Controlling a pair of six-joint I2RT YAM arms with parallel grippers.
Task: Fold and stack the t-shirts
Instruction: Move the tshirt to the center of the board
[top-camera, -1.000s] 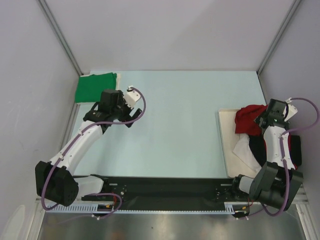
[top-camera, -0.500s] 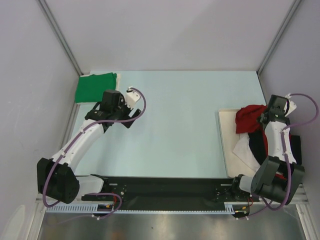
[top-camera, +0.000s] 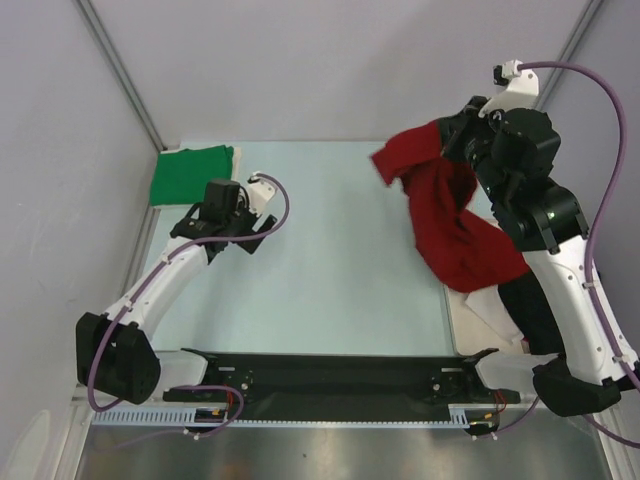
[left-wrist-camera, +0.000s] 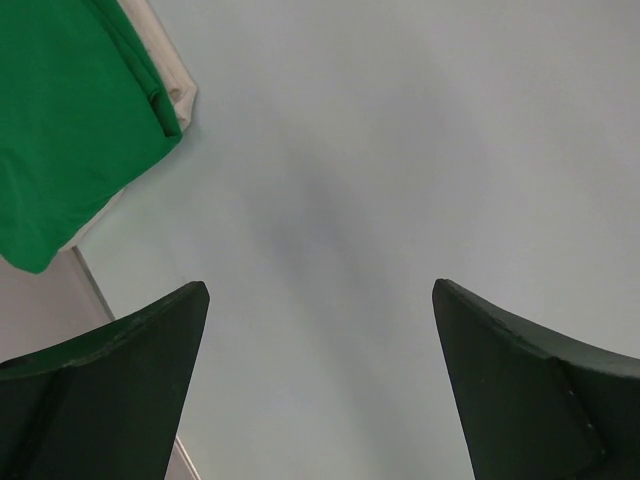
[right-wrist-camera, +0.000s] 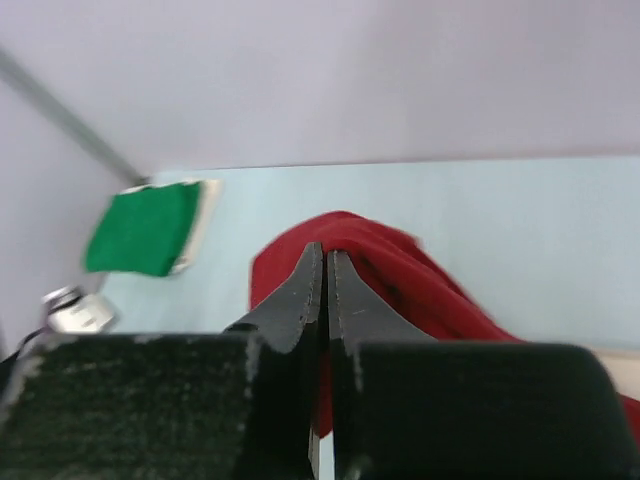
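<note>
Table (top-camera: 340, 240): bare middle, likely landing zone.
Red t-shirt (top-camera: 455, 225): hangs bunched from right jaws, which are pinched shut on thin fold, high over table's right side. Tail low over cream board (top-camera: 458, 330).
Risks: small pinch slips and shirt drops crumpled; tail drags black garment (top-camera: 528, 312) along.
Green t-shirt (top-camera: 190, 176): folded, far-left corner.
Left jaws: wide, empty, near it; could snag its edge.

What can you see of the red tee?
The red tee is soft, deep red cloth, unfolded and bunched. The shut right tool pinches it near its top and holds it up above the table. One fold juts left; the rest hangs in a twisted drape. Its lower end overlaps the white cloth in the top view; contact unclear.
</note>
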